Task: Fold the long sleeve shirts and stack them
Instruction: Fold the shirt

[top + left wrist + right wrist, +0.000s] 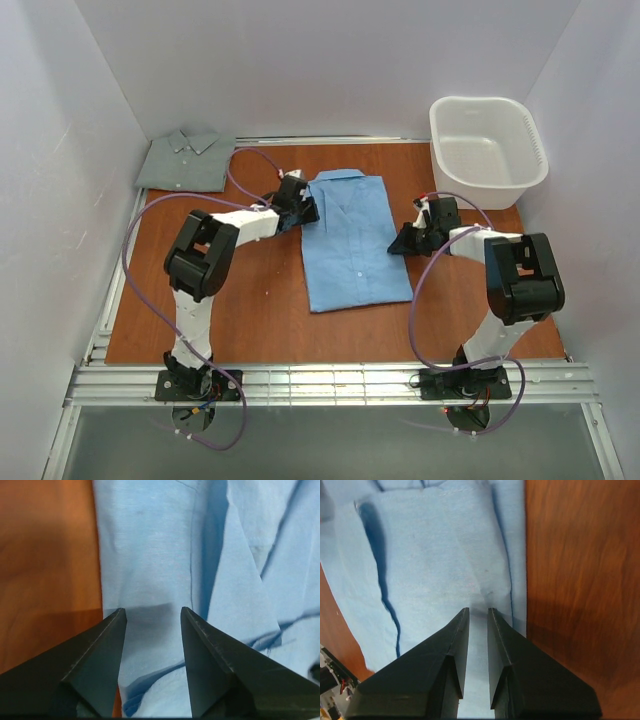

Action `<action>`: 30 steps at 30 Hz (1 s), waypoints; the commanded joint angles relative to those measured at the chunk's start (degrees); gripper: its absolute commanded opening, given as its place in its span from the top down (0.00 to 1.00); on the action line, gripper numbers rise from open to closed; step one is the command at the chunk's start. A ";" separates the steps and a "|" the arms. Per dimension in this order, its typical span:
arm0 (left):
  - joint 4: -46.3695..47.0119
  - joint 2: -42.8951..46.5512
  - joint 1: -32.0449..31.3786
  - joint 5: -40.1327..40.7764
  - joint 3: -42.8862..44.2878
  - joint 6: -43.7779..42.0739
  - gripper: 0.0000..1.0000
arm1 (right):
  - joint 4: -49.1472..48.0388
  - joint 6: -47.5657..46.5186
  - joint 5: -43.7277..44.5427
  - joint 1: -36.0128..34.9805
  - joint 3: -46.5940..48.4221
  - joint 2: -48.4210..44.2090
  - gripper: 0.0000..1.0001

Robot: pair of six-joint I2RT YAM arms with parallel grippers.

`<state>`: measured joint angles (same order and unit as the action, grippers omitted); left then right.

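The light sky-blue shirt [352, 250] lies folded, collar to the back, in the middle of the table. It fills the left wrist view [150, 555] and the right wrist view [430, 555]. The grey-green shirt [187, 160] lies folded at the back left corner. My left gripper [306, 212] is at the blue shirt's upper left edge, open, with cloth showing between its fingertips [153, 611]. My right gripper [400, 243] is at the shirt's right edge, its jaws a narrow gap apart over the cloth [478, 610].
A white plastic basket [490, 175] stands at the back right corner. White walls close in the table on the left, back and right. Bare wooden tabletop [230, 310] shows left, right and in front of the blue shirt.
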<state>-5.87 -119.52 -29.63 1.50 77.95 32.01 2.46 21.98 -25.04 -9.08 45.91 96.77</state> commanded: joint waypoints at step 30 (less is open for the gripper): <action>-9.60 36.22 -9.91 -12.57 -26.01 15.54 0.54 | 3.00 3.94 -11.78 -13.68 -4.83 -18.17 0.72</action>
<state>-15.38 -81.52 -36.51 -7.60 49.63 47.22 8.45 21.08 -30.35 -22.09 47.18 81.71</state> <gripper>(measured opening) 0.470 0.285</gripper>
